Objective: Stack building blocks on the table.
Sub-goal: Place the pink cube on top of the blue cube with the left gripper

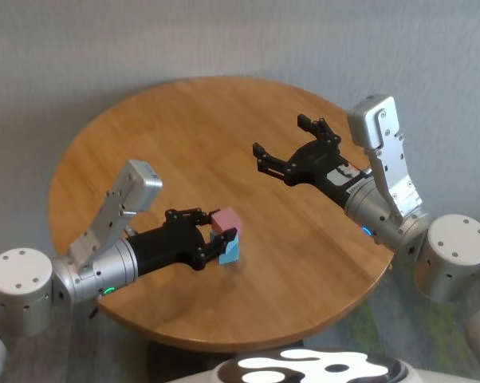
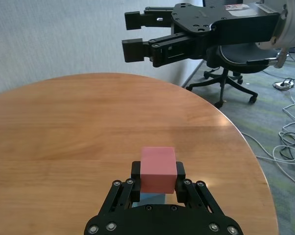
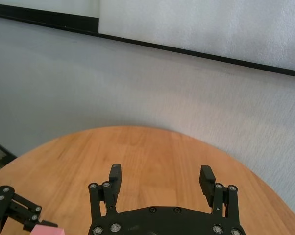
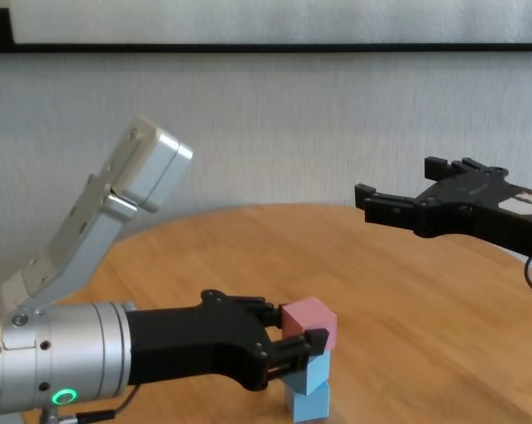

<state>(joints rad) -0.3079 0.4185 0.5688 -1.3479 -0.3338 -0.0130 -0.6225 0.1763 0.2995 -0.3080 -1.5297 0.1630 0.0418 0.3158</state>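
Now your left gripper (image 4: 303,347) pinches pink block (image 4: 309,322), jaws pressed on its sides. Pink block sits atop two light blue blocks: upper blue block (image 4: 305,373) slightly twisted on lower blue block (image 4: 308,403), stack between table's (image 1: 184,120) middle and near edge. Your right gripper (image 1: 288,144) hovers above table, well apart from stack, jaws spread wide, holding nothing.

An office or lab room is showing here: a black swivel office chair (image 2: 229,73) on castors is standing beyond the round wooden tabletop (image 2: 64,127), loose cables (image 2: 289,142) are trailing across grey-green carpet (image 2: 265,117), and a plain pale textured wall (image 3: 147,88) with a dark trim strip (image 3: 186,51) is running behind it
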